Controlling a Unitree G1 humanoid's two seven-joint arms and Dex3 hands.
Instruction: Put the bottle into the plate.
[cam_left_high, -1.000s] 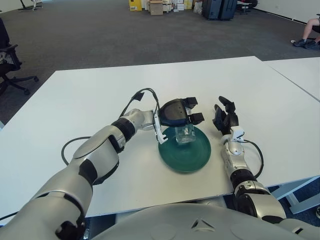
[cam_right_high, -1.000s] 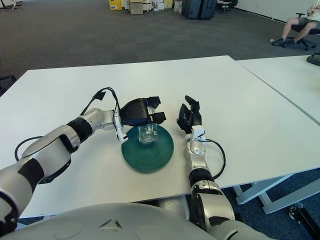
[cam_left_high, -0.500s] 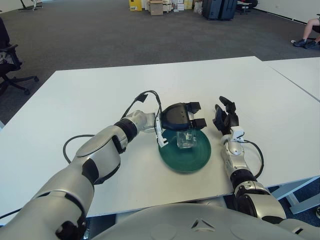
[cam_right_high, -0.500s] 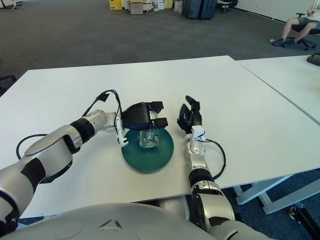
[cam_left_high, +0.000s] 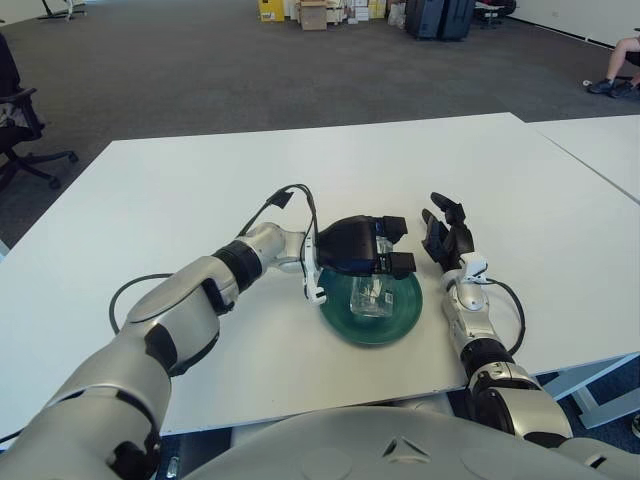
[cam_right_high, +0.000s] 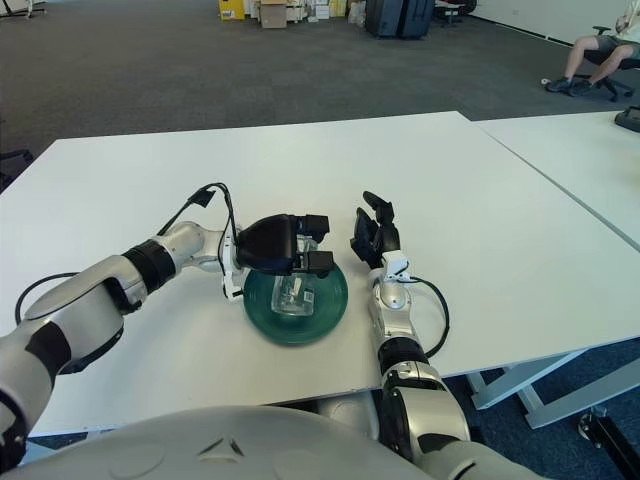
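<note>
Left hand (cam_left_high: 362, 250) over green plate (cam_left_high: 398, 318), fingers around clear bottle (cam_left_high: 373, 294); label unreadable. Right hand (cam_left_high: 446, 238) spread, idle.

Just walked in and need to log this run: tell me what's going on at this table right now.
The robot's left hand is over the far part of the green plate, fingers around a small clear bottle that sits inside the plate. Whether the bottle is released can't be told. The right hand hovers idle above the white table just right of the plate, holding nothing.
</note>
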